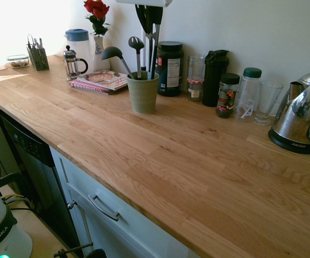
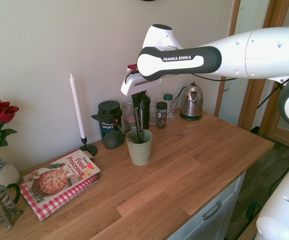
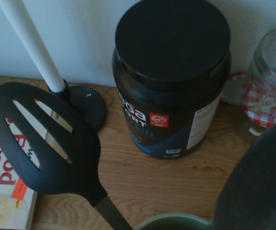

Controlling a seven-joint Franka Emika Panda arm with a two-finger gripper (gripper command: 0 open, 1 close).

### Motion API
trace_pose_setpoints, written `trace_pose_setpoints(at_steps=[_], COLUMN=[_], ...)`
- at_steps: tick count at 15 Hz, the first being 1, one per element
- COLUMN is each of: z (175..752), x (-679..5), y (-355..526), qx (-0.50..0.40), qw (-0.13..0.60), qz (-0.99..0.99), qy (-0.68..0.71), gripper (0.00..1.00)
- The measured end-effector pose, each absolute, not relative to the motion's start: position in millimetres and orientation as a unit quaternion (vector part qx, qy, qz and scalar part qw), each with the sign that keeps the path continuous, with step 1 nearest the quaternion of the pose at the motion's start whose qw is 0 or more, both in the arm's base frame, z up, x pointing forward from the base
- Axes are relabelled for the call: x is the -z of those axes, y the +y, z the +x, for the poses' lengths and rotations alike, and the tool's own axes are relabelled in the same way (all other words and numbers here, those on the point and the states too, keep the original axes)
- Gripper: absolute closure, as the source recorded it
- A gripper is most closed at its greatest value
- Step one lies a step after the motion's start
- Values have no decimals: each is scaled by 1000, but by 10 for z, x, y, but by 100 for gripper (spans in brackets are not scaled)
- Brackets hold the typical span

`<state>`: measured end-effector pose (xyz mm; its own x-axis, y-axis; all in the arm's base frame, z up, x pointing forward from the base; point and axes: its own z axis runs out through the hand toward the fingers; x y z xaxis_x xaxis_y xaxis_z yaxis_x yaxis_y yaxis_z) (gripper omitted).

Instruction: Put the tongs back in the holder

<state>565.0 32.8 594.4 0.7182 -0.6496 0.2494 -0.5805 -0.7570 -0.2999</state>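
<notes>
The sage-green ribbed holder stands on the wooden counter near the back wall. A dark ladle and a dark slotted spoon stick out of it. My gripper hangs straight above the holder, shut on the upper part of the tongs. Their two slim arms hang upright, and the lower end reaches inside the holder's rim. In the wrist view a blurred dark shape fills the corner beside that rim; I cannot tell what it is.
Behind the holder stand a black-lidded jar, glass jars and bottles, and a kettle. A cookbook, a French press, a candle and a vase of roses lie beside it.
</notes>
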Motion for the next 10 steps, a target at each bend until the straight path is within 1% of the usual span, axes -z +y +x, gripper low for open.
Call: trace_pose_setpoints(at_steps=[6, 10], z=[5631, 5614], x=[-5394, -5422], y=[313, 335], qx=[144, 147], qw=[89, 90], qz=[-926, -926], qy=[338, 336], gripper=[0, 0])
